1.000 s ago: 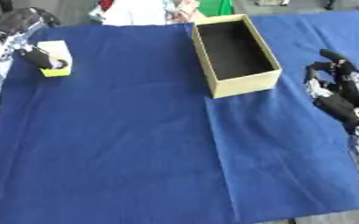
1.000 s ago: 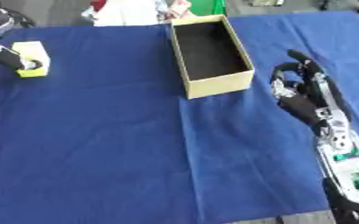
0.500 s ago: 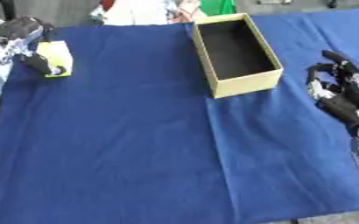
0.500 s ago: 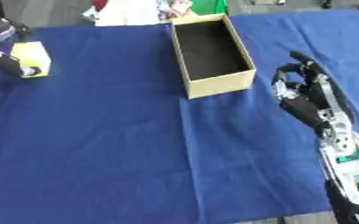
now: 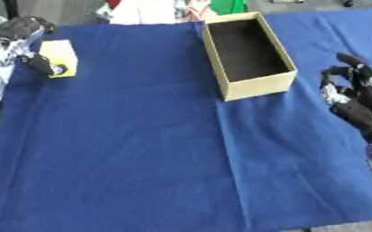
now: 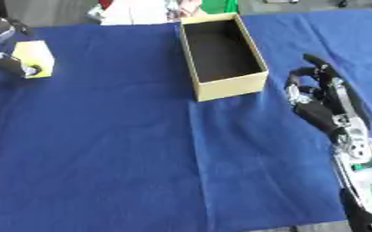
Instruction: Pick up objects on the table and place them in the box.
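Left hand (image 5: 22,50) clamped on yellow block (image 5: 60,56); box (image 5: 247,54) empty, between hands; right hand (image 6: 320,102) fingers relaxed, apart.

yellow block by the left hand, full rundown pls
The yellow block is a small pale-yellow thing with flat faces and squared edges, slightly brighter along its lower edge; its material cannot be told. It sits near the far left edge of the blue cloth, well left of the open cardboard box and apart from it. The left hand is at it: a dark finger lies across its lower left side, touching it. It rests on the cloth.
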Action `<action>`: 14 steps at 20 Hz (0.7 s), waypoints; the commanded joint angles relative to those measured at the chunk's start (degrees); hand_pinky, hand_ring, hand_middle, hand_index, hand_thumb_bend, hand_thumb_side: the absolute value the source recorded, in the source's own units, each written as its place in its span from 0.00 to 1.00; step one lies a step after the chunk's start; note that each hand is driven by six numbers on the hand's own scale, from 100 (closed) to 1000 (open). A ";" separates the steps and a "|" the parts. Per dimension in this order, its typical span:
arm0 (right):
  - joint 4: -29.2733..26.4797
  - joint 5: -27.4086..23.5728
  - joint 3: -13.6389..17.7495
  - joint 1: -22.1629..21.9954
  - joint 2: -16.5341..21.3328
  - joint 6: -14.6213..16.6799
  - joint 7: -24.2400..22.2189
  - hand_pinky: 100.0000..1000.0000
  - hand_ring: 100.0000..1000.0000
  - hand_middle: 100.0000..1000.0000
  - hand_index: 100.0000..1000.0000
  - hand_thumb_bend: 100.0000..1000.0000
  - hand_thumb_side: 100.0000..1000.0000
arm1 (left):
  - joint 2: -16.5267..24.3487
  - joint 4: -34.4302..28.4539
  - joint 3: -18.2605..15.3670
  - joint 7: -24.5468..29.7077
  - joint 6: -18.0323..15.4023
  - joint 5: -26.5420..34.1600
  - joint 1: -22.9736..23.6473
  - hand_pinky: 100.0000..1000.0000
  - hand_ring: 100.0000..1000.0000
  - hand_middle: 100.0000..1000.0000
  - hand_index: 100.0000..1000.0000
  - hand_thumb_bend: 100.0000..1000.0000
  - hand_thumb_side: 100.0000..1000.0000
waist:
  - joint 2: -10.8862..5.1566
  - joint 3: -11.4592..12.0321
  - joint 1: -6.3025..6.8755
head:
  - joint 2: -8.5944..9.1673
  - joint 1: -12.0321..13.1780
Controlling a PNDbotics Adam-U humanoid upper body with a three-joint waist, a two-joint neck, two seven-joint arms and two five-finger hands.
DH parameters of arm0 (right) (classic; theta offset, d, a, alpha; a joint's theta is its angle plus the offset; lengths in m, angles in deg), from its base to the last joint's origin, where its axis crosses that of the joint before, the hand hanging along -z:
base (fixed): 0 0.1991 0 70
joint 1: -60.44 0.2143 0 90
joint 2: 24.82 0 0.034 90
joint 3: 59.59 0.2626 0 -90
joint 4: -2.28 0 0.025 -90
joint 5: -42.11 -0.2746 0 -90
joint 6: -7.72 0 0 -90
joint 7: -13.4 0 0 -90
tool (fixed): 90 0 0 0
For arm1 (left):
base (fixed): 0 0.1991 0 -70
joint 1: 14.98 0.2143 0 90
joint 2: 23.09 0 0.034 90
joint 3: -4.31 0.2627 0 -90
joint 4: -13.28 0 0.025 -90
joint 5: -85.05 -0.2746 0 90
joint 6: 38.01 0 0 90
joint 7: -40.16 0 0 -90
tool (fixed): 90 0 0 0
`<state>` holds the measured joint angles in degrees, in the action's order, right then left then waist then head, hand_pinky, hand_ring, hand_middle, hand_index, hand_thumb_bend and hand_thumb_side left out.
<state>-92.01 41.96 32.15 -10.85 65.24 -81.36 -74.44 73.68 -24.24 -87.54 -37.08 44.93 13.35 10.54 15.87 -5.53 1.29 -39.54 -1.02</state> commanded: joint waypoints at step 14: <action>-1.11 -0.24 0.33 0.77 0.62 -0.05 0.03 0.72 0.95 0.64 0.93 0.00 0.16 | 1.68 0.03 -0.17 -2.49 0.36 -1.35 0.51 0.74 0.89 0.63 0.77 0.26 0.12 | -0.24 -0.27 -0.50 | 1.00 0.30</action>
<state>-92.01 41.96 32.15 -10.84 65.10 -81.37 -74.45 73.71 -23.93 -87.68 -39.12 45.21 12.45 11.52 16.54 -5.81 0.97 -39.10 -0.80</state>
